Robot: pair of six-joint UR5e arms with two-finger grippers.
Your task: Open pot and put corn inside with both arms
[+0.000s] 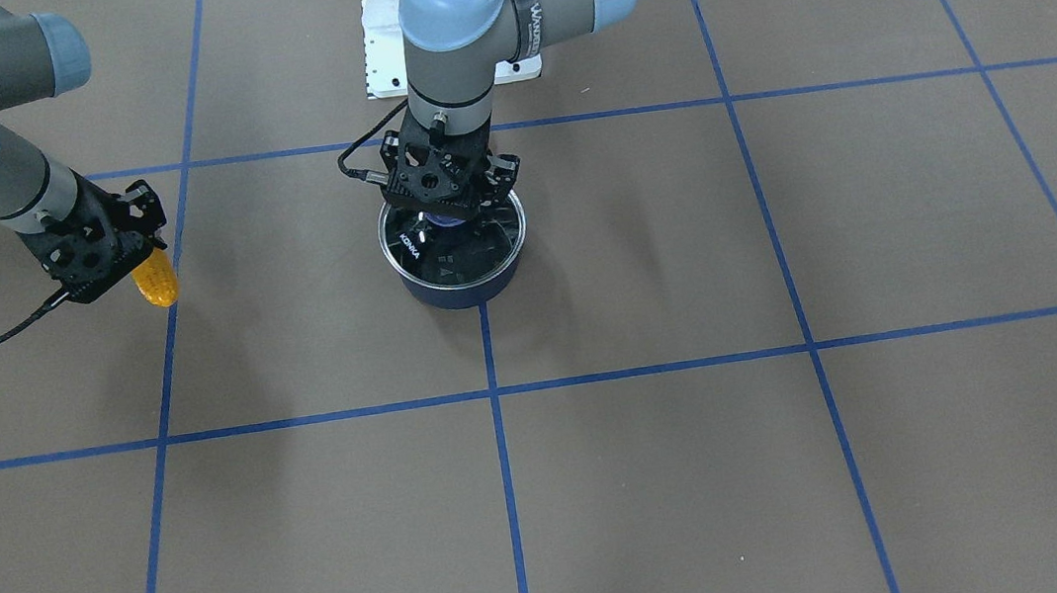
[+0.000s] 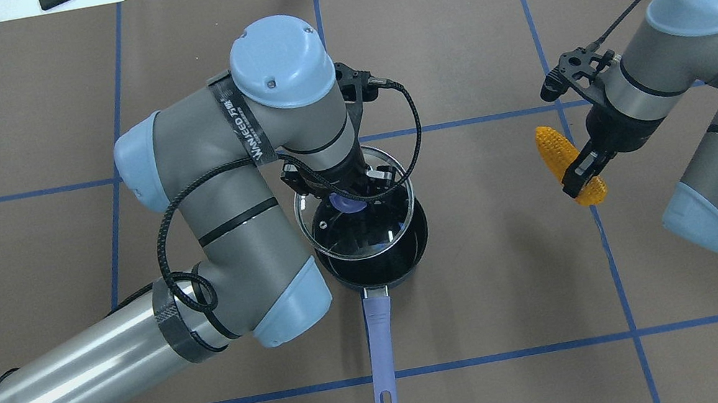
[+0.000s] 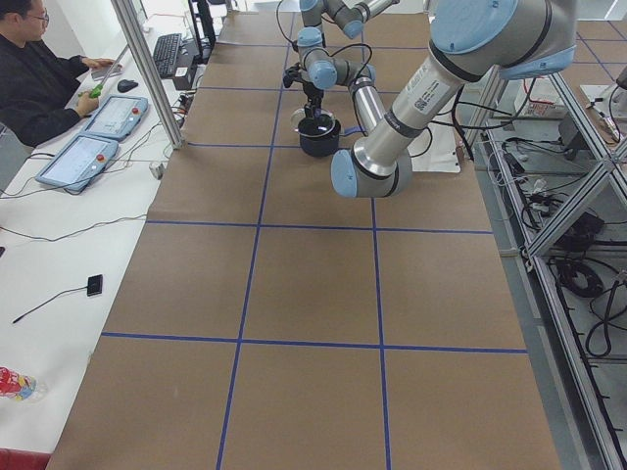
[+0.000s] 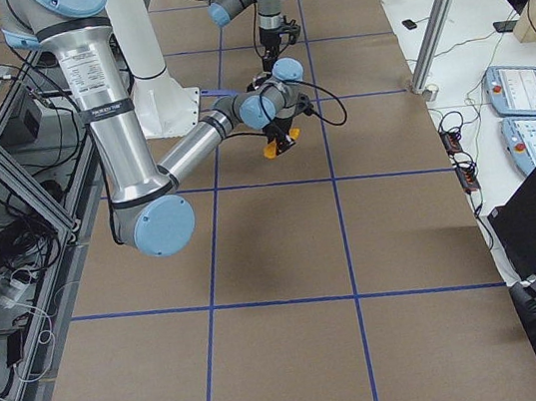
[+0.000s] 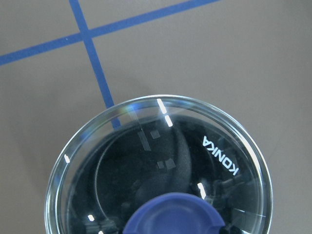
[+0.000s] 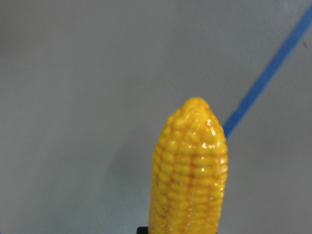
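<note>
Overhead exterior view: left gripper [image 2: 349, 194] clamped on the knob [image 2: 342, 203] of the glass lid [image 2: 353, 233], which seems barely clear of the saucepan [image 2: 412, 251]; lift it straight up, then carry it aside. Well right of the saucepan, right gripper [image 2: 580, 174] grasps the corn [image 2: 553, 147].

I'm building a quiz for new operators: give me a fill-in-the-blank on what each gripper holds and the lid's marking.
1. The right gripper is shut on the ___.
2. The left gripper grips the knob of the pot's glass ___.
3. The word printed on that glass reads ___.
Missing words: corn; lid; KONKA.
</note>
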